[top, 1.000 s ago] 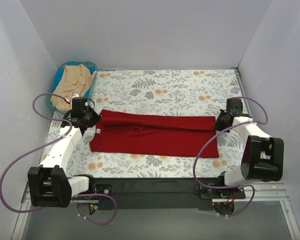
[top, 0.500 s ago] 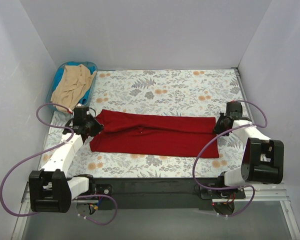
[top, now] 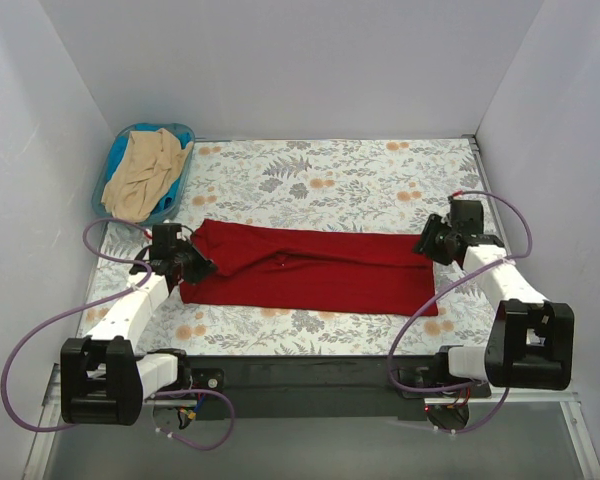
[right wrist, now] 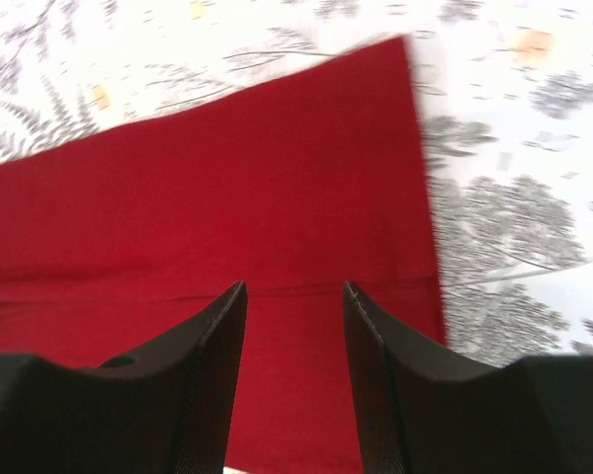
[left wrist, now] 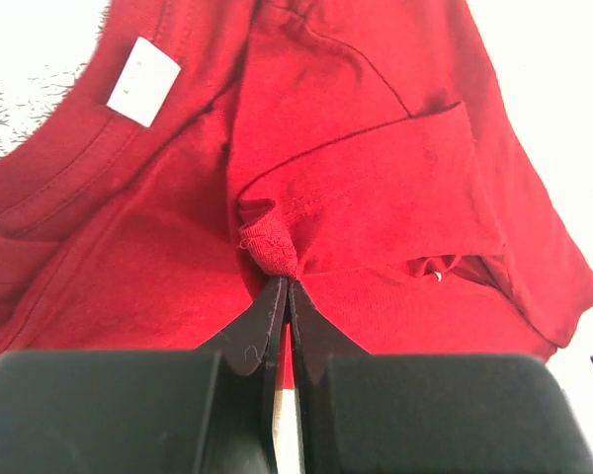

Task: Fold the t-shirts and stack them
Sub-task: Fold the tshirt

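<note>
Left gripper (left wrist: pixel 285 296): clenched on red t-shirt (top: pixel 310 272) sleeve fold, drawn nearer, away from blue basket (top: pixel 113 155).
Right gripper (right wrist: pixel 294 288): spread, empty, edged over hem farthest from basket.
Beige t-shirt (top: pixel 145 172): inside basket.
Meaning: lengthwise fold likely settling.

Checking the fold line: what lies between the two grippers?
In the top view only the red t-shirt, folded into a long band, spans the floral tablecloth from the left gripper to the right gripper.
</note>
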Action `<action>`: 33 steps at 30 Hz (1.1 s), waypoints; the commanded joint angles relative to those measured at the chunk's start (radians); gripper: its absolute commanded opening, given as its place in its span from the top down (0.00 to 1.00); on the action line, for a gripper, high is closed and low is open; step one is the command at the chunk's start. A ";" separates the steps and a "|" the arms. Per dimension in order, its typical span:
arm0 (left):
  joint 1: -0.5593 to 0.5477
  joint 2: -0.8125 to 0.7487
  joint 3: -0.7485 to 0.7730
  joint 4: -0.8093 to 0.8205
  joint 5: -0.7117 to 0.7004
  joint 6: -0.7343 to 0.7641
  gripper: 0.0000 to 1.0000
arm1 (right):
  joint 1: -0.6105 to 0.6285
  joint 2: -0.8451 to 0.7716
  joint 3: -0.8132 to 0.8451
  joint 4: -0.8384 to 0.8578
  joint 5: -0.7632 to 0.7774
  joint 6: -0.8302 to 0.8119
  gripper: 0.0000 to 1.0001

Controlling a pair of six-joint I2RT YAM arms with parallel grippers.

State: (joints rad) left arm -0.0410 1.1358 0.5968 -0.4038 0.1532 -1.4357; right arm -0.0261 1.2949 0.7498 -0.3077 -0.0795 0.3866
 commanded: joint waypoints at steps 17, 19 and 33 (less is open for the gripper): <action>0.006 -0.007 -0.034 0.019 0.077 0.002 1.00 | 0.776 0.578 0.652 0.183 -0.002 -0.179 0.49; 0.006 -0.014 -0.034 0.011 0.068 -0.006 1.00 | 0.795 0.654 0.739 0.179 -0.005 -0.195 0.49; 0.006 -0.041 0.008 -0.013 0.112 0.009 1.00 | 0.845 0.842 0.913 0.119 -0.051 -0.215 0.49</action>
State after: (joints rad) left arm -0.0410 1.1297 0.5713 -0.3996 0.2329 -1.4418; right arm 0.8120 2.1361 1.6108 -0.1799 -0.1085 0.1967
